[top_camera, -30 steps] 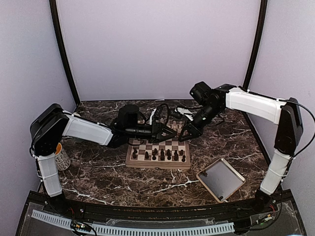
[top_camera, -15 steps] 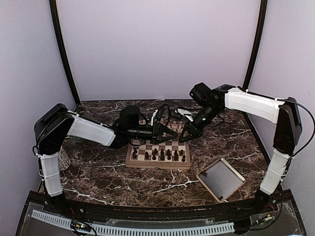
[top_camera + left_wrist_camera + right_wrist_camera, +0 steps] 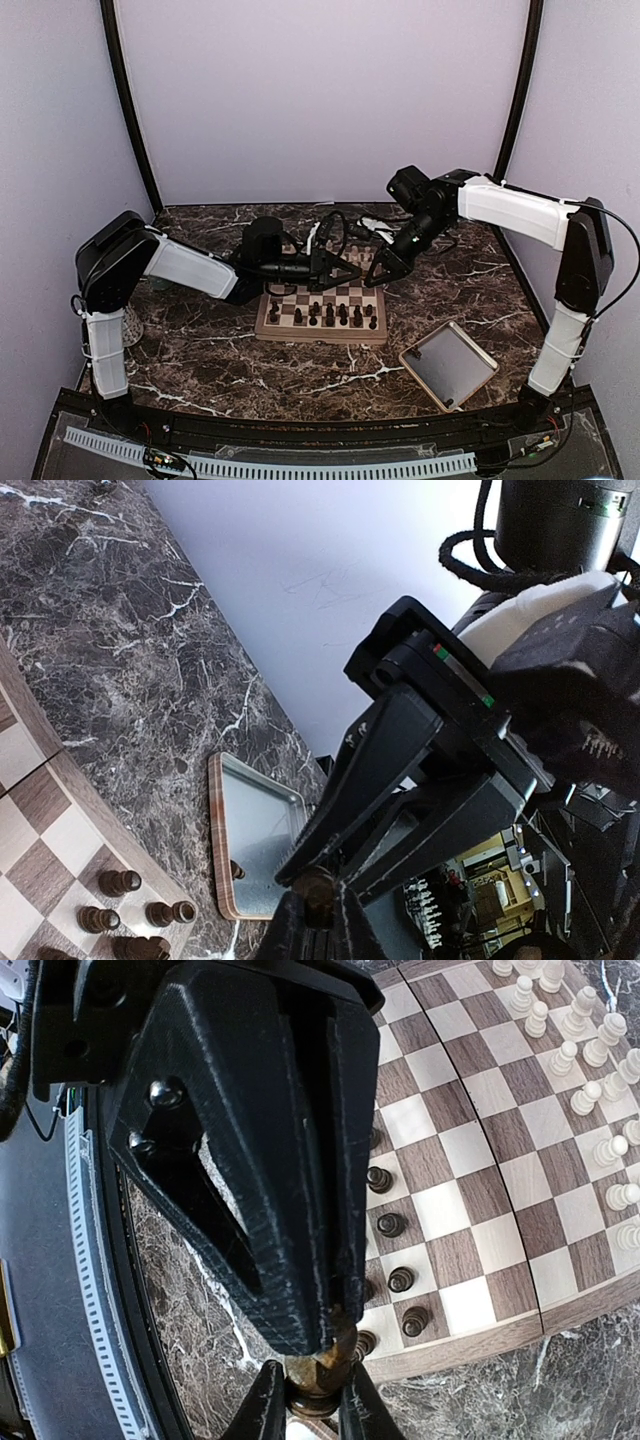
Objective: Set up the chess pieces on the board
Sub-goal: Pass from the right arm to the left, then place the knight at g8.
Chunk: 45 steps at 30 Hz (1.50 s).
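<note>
Dark wooden chessman [image 3: 318, 1378], rounded | left fingers [image 3: 288, 932] clenched on it | right fingers [image 3: 264, 1402] likewise

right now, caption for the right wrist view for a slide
Left gripper and right gripper both clamp one dark chess piece in their jaws, the board behind.

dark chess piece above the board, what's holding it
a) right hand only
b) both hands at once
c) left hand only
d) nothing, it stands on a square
b: the wrist views show the dark chess piece pinched between the right hand fingertips, while the left hand is closed on its other end.
</note>
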Each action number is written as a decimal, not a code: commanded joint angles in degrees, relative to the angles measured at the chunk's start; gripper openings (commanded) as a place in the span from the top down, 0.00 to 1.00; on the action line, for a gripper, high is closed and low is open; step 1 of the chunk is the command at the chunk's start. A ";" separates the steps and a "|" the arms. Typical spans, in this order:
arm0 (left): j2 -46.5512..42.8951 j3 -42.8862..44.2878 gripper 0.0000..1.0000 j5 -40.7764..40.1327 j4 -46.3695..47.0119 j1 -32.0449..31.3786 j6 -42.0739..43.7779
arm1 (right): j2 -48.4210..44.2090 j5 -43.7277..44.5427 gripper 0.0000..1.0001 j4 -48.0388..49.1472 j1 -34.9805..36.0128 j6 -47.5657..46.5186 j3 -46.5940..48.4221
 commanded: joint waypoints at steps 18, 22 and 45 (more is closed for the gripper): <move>-18.03 -0.89 0.95 -9.77 -39.22 4.74 35.82 | -18.59 -0.23 0.60 5.86 -12.06 -4.50 -16.24; -24.41 -2.09 0.95 -19.15 -55.72 4.74 48.62 | -22.92 6.14 0.60 9.69 -13.13 -4.40 -24.85; -23.82 -5.77 0.94 -26.57 -63.48 3.23 59.69 | -27.46 11.26 0.54 19.43 -14.82 -2.65 -37.76</move>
